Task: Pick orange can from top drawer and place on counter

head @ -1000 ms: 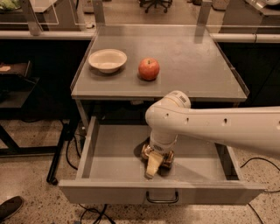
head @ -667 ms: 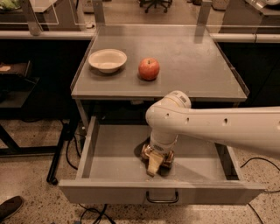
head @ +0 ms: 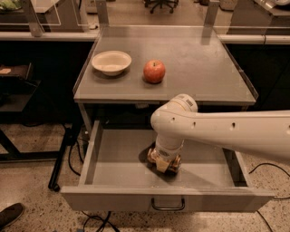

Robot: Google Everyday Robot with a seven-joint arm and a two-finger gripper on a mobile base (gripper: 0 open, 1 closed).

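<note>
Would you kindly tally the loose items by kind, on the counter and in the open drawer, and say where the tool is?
Bowl: 1, on the counter
Apple: 1, on the counter
Orange can: 1, in the top drawer, under the tool
Total: 3

A speckled floor (head: 31, 149) lies underfoot, with black cables (head: 71, 158) trailing over it. A dark shelf (head: 13, 88) stands at the left and a chair base (head: 161, 4) far back. The light is dim and warm. The gripper (head: 163, 161) sits low inside the top drawer (head: 122, 170).
</note>
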